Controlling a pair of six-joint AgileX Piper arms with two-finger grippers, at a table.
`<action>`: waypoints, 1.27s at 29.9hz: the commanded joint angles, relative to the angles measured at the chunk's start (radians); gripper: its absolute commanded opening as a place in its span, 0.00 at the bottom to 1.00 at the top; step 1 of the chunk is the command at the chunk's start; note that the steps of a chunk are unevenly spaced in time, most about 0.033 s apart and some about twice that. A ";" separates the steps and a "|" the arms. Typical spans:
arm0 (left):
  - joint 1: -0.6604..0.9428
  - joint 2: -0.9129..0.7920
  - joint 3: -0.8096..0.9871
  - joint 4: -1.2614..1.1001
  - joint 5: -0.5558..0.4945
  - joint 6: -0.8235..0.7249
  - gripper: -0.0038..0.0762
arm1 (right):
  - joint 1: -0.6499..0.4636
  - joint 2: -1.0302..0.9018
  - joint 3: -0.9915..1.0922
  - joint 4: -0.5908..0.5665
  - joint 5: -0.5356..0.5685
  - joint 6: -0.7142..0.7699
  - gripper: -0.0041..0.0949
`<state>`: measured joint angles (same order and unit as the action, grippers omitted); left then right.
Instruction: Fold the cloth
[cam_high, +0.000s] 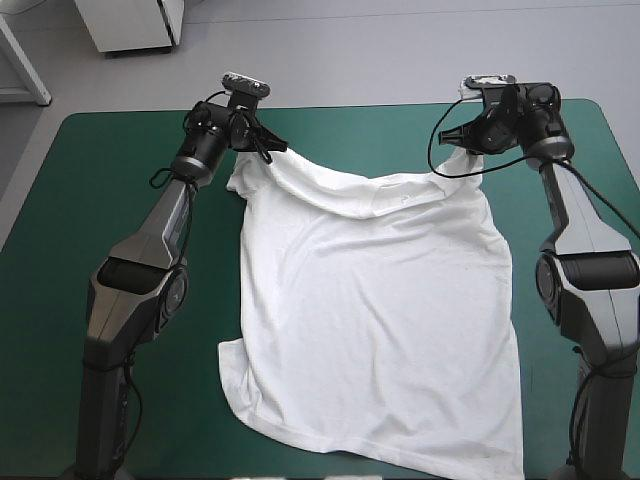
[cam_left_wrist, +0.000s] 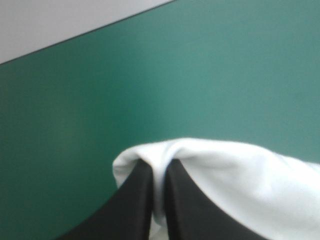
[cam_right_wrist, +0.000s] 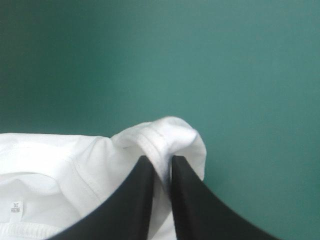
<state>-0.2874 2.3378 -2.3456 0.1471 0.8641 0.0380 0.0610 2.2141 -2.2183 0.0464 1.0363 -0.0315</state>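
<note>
The left hand (cam_left_wrist: 158, 162) is clamped on a thin pinch of the T-shirt (cam_high: 370, 320) at one far corner. The right hand (cam_right_wrist: 159, 159) is clamped on the other far corner. Between them the edge sags, and nearer the robot the rest lies spread on the teal-green surface (cam_high: 90, 200). Both pinches look shallow, so an uneven pull could slip a corner free or drag the cloth askew.

You see the T-shirt (cam_high: 380, 330) as soft white cloth, matt and finely creased, with a stitched hem where it bunches and a small printed label (cam_right_wrist: 16, 209) sewn inside. The worktop cover (cam_high: 90, 210) looks smooth, matt and teal-green, with no shine. The left pincer (cam_left_wrist: 158, 167) and right pincer (cam_right_wrist: 161, 162) have smooth, matt black fingers (cam_left_wrist: 132, 205), plastic by the look. The arm casings (cam_high: 135, 290) show a dull grey sheen.
</note>
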 joint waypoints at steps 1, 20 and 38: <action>-0.001 -0.079 -0.045 -0.012 -0.081 -0.012 0.28 | -0.014 -0.066 -0.048 0.003 -0.017 -0.011 0.43; 0.002 -0.206 -0.190 -0.046 0.423 0.078 0.53 | -0.043 -0.218 -0.046 0.010 0.199 0.056 0.56; -0.019 -0.916 0.655 -0.080 0.423 0.103 0.53 | -0.041 -0.667 0.397 0.023 0.213 0.086 0.51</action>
<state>-0.2894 1.5508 -1.7548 0.0844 1.2572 0.1432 0.0261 1.6663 -1.8678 0.0534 1.2487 0.0534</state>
